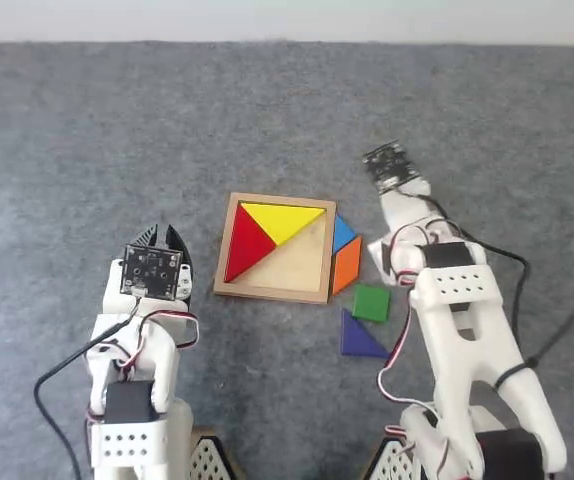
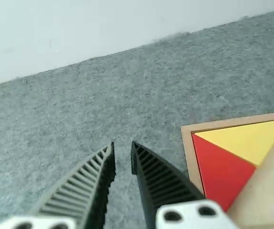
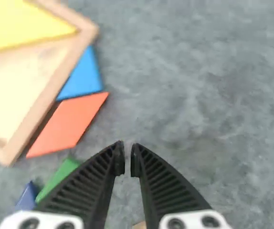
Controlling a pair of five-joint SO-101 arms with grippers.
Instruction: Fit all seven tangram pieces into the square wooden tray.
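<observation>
Two pieces, the red triangle [image 1: 244, 245] and the yellow triangle [image 1: 282, 220], already lay inside the wooden tray [image 1: 267, 293] in the middle of the grey surface [image 1: 117, 130]. Four more waited outside it on the right arm's side. The light blue triangle [image 1: 342, 233] and the orange parallelogram [image 1: 346, 263] sat against the tray's outer wall, and the green square [image 1: 371, 302] and the dark blue triangle [image 1: 359, 338] lay just beyond them.

The left gripper [image 2: 122, 155] hung over bare surface beside the tray, its jaws a narrow slit apart. The right gripper [image 3: 127, 157] hovered near the orange piece with its jaws all but closed on nothing.

We judged the flat pieces the main hazard. With two of them tight against the wall, a jaw might find no gap to enter and could shove the tray or skid the piece instead. A piece dropped askew could also ride up on the rim or on the red triangle.

The high view gave us the whole layout and the free wood left in the tray. The right wrist view showed how close its jaw tips stood, and the left wrist view showed the tray's far left corner from above
</observation>
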